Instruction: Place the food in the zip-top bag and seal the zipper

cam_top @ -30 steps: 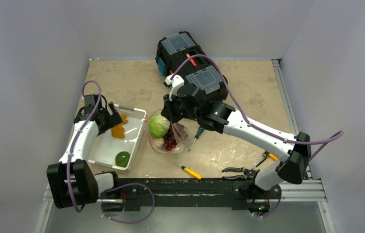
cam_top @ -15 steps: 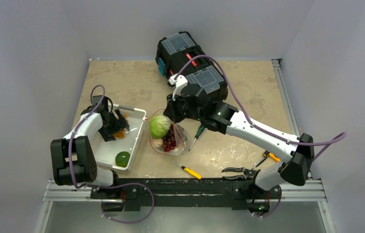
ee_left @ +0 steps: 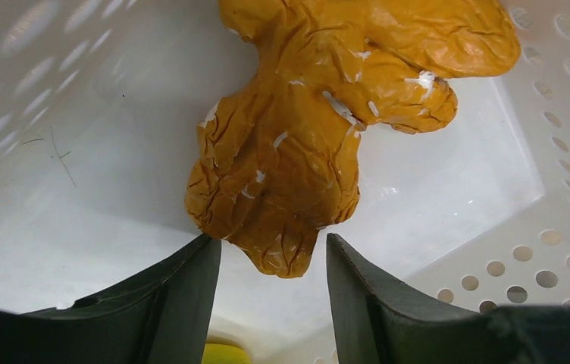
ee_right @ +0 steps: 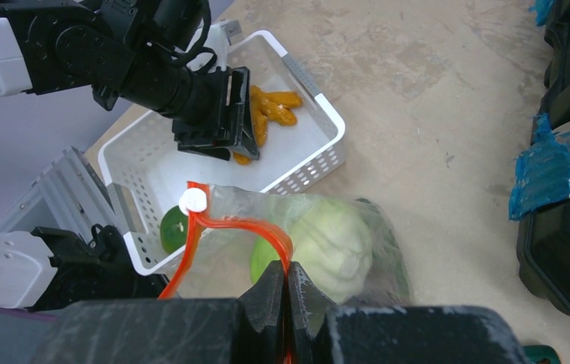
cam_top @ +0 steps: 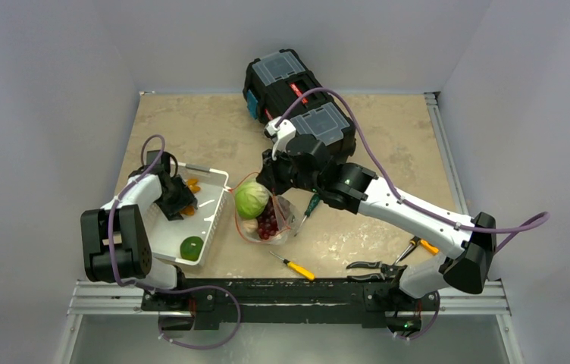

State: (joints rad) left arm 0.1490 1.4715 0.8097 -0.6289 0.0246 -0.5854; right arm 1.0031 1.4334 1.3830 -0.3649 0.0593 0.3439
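The clear zip-top bag (cam_top: 269, 221) lies at the table's middle, with the pale green cabbage (cam_top: 252, 199), purple grapes (cam_top: 267, 220) and a white radish (cam_top: 248, 224) in or at its mouth. My right gripper (ee_right: 288, 282) is shut on the orange-red zipper (ee_right: 244, 224) and holds the mouth up. The white tab (ee_right: 191, 200) is at the strip's far end. My left gripper (ee_left: 273, 262) is open, down inside the white basket (cam_top: 215, 220). The tip of the wrinkled orange ginger root lies between its fingers. A green round fruit (cam_top: 191, 248) sits at the basket's near end.
A black toolbox (cam_top: 297, 98) stands at the back, close behind the right arm. A green-handled screwdriver (cam_top: 309, 208) lies right of the bag. A yellow screwdriver (cam_top: 294, 266) and pliers (cam_top: 377, 265) lie near the front edge.
My left gripper has swung in and dropped into the basket onto the ginger root. The right gripper has barely moved, with the zipper still in it.
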